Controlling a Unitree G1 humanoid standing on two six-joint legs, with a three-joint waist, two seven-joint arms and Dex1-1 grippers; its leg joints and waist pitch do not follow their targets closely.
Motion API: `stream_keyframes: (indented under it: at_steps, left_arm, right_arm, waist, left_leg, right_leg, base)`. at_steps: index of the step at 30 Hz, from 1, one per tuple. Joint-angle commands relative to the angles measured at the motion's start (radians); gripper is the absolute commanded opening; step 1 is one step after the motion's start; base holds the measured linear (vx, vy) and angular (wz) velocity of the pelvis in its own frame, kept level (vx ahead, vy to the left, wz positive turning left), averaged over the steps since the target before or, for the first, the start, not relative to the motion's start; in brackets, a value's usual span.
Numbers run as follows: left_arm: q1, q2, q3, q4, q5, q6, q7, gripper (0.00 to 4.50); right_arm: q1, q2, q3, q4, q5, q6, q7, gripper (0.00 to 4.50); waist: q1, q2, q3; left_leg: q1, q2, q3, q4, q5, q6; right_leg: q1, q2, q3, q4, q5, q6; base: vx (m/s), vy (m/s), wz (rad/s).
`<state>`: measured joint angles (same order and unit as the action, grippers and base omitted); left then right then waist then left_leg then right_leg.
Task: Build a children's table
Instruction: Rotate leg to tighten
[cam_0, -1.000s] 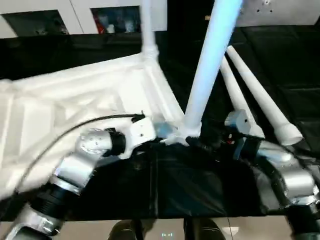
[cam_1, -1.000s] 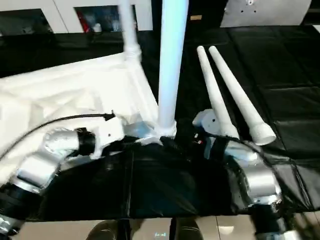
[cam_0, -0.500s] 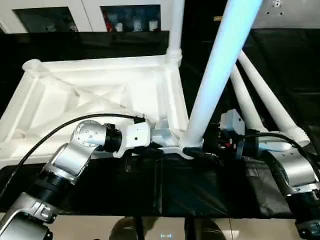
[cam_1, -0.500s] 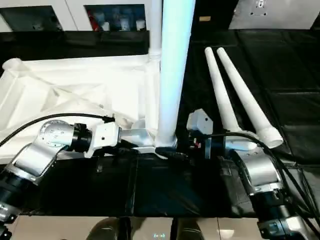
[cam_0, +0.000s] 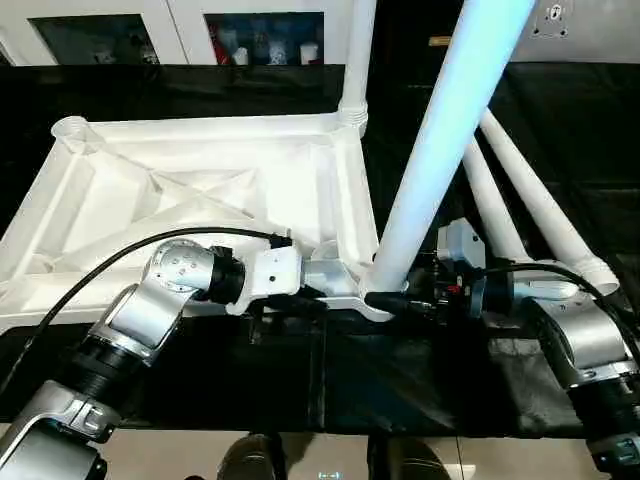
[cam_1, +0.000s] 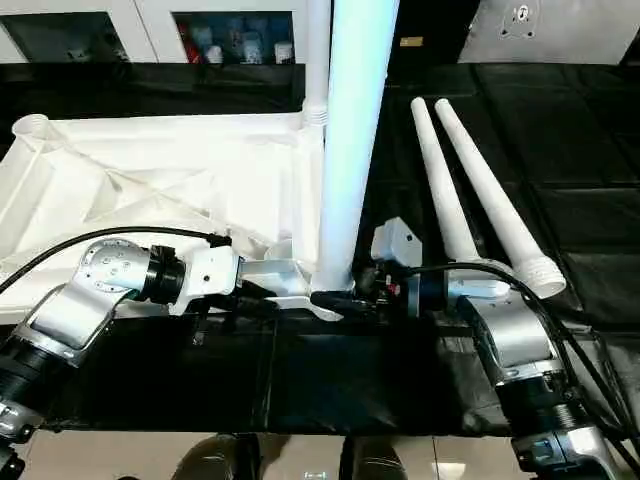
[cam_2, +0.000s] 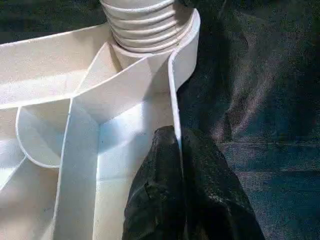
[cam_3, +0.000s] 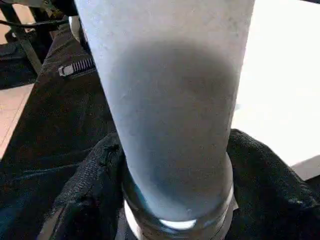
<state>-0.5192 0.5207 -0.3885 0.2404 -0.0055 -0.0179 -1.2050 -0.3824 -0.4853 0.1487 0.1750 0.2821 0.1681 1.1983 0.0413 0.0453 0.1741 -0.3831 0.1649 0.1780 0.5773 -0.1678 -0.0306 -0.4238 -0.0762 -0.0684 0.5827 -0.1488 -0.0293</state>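
While my left jaws (cam_2: 175, 165) pinch the top's rim (cam_2: 172, 95), the upright leg (cam_0: 425, 190) stands between my right jaws (cam_3: 172, 165), hugging its base.

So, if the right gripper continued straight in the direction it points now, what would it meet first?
Most likely the upright leg of the children's table, just above its corner socket. The right gripper points at it, and its fingers already flank the leg's base, so hardly any gap seems left.

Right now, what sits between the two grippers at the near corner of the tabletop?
The near leg, standing in its corner socket, sits between the left gripper and the right gripper, as the right eye view shows.
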Motion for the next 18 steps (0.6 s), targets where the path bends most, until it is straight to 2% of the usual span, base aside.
stream_keyframes:
  at_steps: [1, 2, 3, 4, 5, 6, 7, 8, 9, 11, 12, 13, 15, 17, 18]
  left_arm:
    - [0.03, -0.005, -0.025, -0.019, 0.026, 0.069, 0.018, 0.0]
    - [0.03, -0.005, -0.025, -0.019, 0.026, 0.069, 0.018, 0.0]
    - [0.04, -0.027, -0.004, -0.058, 0.012, 0.139, 0.059, 0.0]
    - [0.042, -0.033, 0.0, -0.068, 0.01, 0.158, 0.071, 0.0]
    - [0.043, -0.037, 0.003, -0.076, 0.01, 0.172, 0.081, 0.0]
    - [0.044, -0.039, 0.004, -0.08, 0.01, 0.18, 0.086, 0.0]
    - [0.044, -0.087, 0.026, -0.121, 0.017, 0.272, 0.175, 0.0]
    - [0.044, -0.096, 0.03, -0.126, 0.019, 0.286, 0.191, 0.0]
    - [0.04, -0.133, 0.043, -0.146, 0.027, 0.342, 0.252, 0.0]
    - [0.028, -0.209, 0.064, -0.17, 0.059, 0.436, 0.374, 0.0]
    - [0.019, -0.25, 0.076, -0.174, 0.075, 0.475, 0.434, 0.0]
    - [0.018, -0.261, 0.08, -0.176, 0.077, 0.486, 0.447, 0.0]
    - [0.004, -0.364, 0.11, -0.195, 0.09, 0.571, 0.573, 0.0]
    - [-0.001, -0.393, 0.111, -0.193, 0.103, 0.578, 0.611, 0.0]
    - [-0.013, -0.45, 0.106, -0.193, 0.135, 0.593, 0.684, 0.0]
  right_arm:
    - [0.044, 0.036, 0.024, -0.048, 0.023, 0.062, -0.04, 2.68]
    - [0.044, 0.036, 0.024, -0.048, 0.023, 0.062, -0.04, 2.67]
    - [0.068, 0.075, 0.022, -0.073, 0.021, 0.095, -0.111, 2.67]
    - [0.075, 0.085, 0.022, -0.08, 0.02, 0.102, -0.128, 2.67]
    - [0.079, 0.093, 0.023, -0.085, 0.019, 0.108, -0.141, 2.67]
    - [0.082, 0.096, 0.023, -0.088, 0.019, 0.111, -0.148, 2.67]
    - [0.102, 0.174, 0.024, -0.106, -0.015, 0.136, -0.283, 2.67]
    - [0.105, 0.186, 0.023, -0.109, -0.02, 0.14, -0.304, 2.67]
    - [0.111, 0.24, 0.018, -0.112, -0.04, 0.158, -0.396, 2.67]
    - [0.114, 0.332, 0.004, -0.107, -0.072, 0.175, -0.542, 2.67]
    - [0.11, 0.369, -0.001, -0.095, -0.094, 0.17, -0.605, 2.67]
    - [0.11, 0.378, -0.002, -0.093, -0.099, 0.172, -0.62, 2.67]
    - [0.105, 0.471, -0.023, -0.074, -0.116, 0.186, -0.761, 2.67]
    - [0.099, 0.498, -0.033, -0.06, -0.119, 0.183, -0.801, 2.67]
    - [0.079, 0.553, -0.06, -0.023, -0.134, 0.172, -0.89, 2.67]
  waist:
    - [0.001, -0.013, -0.096]
    - [0.0, -0.013, -0.095]
    - [0.0, -0.01, -0.095]
    - [-0.001, -0.012, -0.093]
    - [-0.004, -0.012, -0.087]
    - [-0.006, -0.013, -0.084]
    - [-0.008, -0.006, -0.077]
    - [-0.012, -0.007, -0.074]
    - [-0.016, -0.007, -0.07]
    - [-0.026, -0.009, -0.069]
    - [-0.033, -0.007, -0.069]
    - [-0.039, -0.01, -0.068]
    - [-0.046, -0.009, -0.067]
    - [-0.047, -0.01, -0.069]
    - [-0.052, -0.008, -0.063]
  left_leg:
    - [0.014, 0.061, -0.016, -0.055, -0.114, 0.133]
    - [0.013, 0.062, -0.016, -0.055, -0.114, 0.132]
    - [0.014, 0.062, -0.016, -0.057, -0.124, 0.126]
    - [0.014, 0.062, -0.018, -0.059, -0.143, 0.113]
    - [0.017, 0.059, -0.019, -0.063, -0.197, 0.094]
    - [0.018, 0.058, -0.019, -0.064, -0.218, 0.082]
    - [0.021, 0.059, -0.023, -0.068, -0.253, 0.058]
    - [0.021, 0.061, -0.022, -0.071, -0.267, 0.043]
    - [0.025, 0.055, -0.028, -0.073, -0.312, 0.02]
    - [0.025, 0.052, -0.035, -0.076, -0.339, -0.004]
    - [0.027, 0.051, -0.037, -0.076, -0.355, -0.008]
    - [0.032, 0.048, -0.037, -0.074, -0.375, -0.006]
    - [0.032, 0.045, -0.037, -0.073, -0.385, 0.0]
    - [0.032, 0.044, -0.038, -0.072, -0.383, 0.006]
    - [0.03, 0.043, -0.037, -0.075, -0.394, 0.012]
  right_leg:
    - [0.064, -0.071, 0.054, -0.051, -0.197, -0.274]
    - [0.064, -0.071, 0.054, -0.049, -0.198, -0.275]
    - [0.063, -0.071, 0.054, -0.053, -0.213, -0.272]
    - [0.062, -0.071, 0.053, -0.057, -0.246, -0.265]
    - [0.059, -0.072, 0.051, -0.067, -0.332, -0.244]
    - [0.059, -0.072, 0.051, -0.071, -0.372, -0.23]
    - [0.056, -0.073, 0.052, -0.076, -0.444, -0.206]
    - [0.054, -0.072, 0.053, -0.077, -0.465, -0.199]
    - [0.053, -0.074, 0.048, -0.085, -0.545, -0.172]
    - [0.052, -0.077, 0.045, -0.094, -0.617, -0.13]
    - [0.049, -0.076, 0.042, -0.102, -0.637, -0.114]
    - [0.043, -0.073, 0.04, -0.109, -0.655, -0.101]
    - [0.04, -0.074, 0.039, -0.115, -0.666, -0.092]
    - [0.039, -0.073, 0.037, -0.118, -0.662, -0.086]
    - [0.034, -0.07, 0.035, -0.123, -0.663, -0.075]
  base:
    - [0.0, 0.0, 0.0]
    - [0.0, 0.0, 0.0]
    - [0.0, 0.0, 0.0]
    - [0.0, 0.0, 0.0]
    - [0.0, 0.0, 0.0]
    - [0.0, 0.0, 0.0]
    - [0.0, 0.0, 0.0]
    - [0.0, 0.0, 0.0]
    - [0.0, 0.0, 0.0]
    - [0.0, 0.0, 0.0]
    - [0.0, 0.0, 0.0]
    - [0.0, 0.0, 0.0]
    - [0.0, 0.0, 0.0]
    - [0.0, 0.0, 0.0]
    - [0.0, 0.0, 0.0]
